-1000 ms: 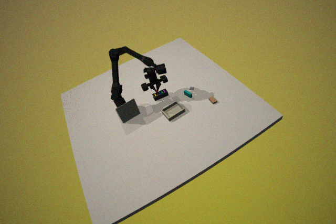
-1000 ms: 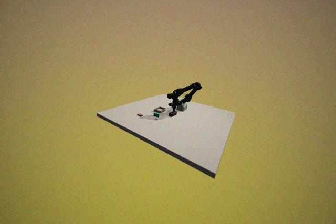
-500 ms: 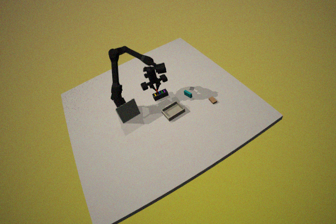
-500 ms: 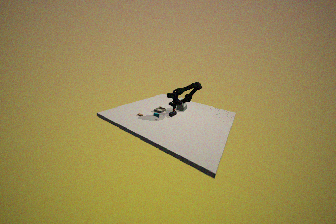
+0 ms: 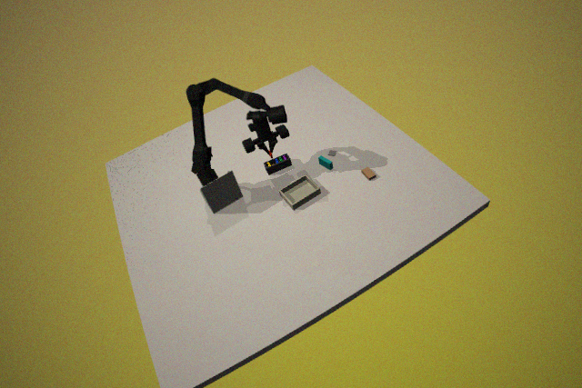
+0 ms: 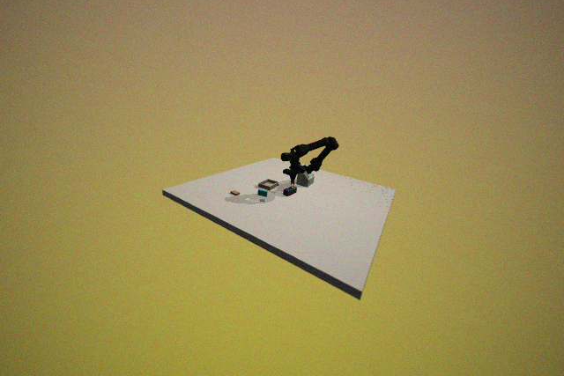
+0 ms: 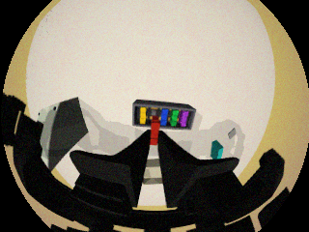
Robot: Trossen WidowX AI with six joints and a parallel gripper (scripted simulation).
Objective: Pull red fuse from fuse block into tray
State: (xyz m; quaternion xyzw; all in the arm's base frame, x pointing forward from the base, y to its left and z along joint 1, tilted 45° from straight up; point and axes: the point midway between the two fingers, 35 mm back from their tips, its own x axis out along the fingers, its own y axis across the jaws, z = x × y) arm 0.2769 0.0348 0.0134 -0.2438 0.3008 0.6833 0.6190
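Observation:
My gripper (image 5: 270, 152) (image 6: 293, 180) (image 7: 154, 133) is shut on the red fuse (image 5: 270, 154) (image 6: 292, 182) (image 7: 154, 130), which points down from the fingertips. The fuse is above the black fuse block (image 5: 278, 168) (image 6: 289, 192) (image 7: 163, 103). In the wrist view an empty slot shows between the yellow fuse (image 7: 143, 115) and the blue fuse (image 7: 164, 117). The green fuse (image 7: 175, 118) and purple fuse (image 7: 184, 118) also stand in the block. The fuse's exact clearance is hard to tell. The grey-beige tray (image 5: 307, 199) (image 6: 265, 188) (image 7: 154, 181) is empty, beside the block.
A teal block (image 5: 325, 162) (image 6: 263, 192) (image 7: 216, 150) stands beyond the tray. A small grey piece (image 5: 332, 153) (image 6: 262, 200) (image 7: 232, 132) lies near it. An orange-brown block (image 5: 368, 174) (image 6: 234, 192) lies farther out. The arm's grey base (image 5: 222, 192) (image 6: 305, 179) (image 7: 69, 128) stands on the other side.

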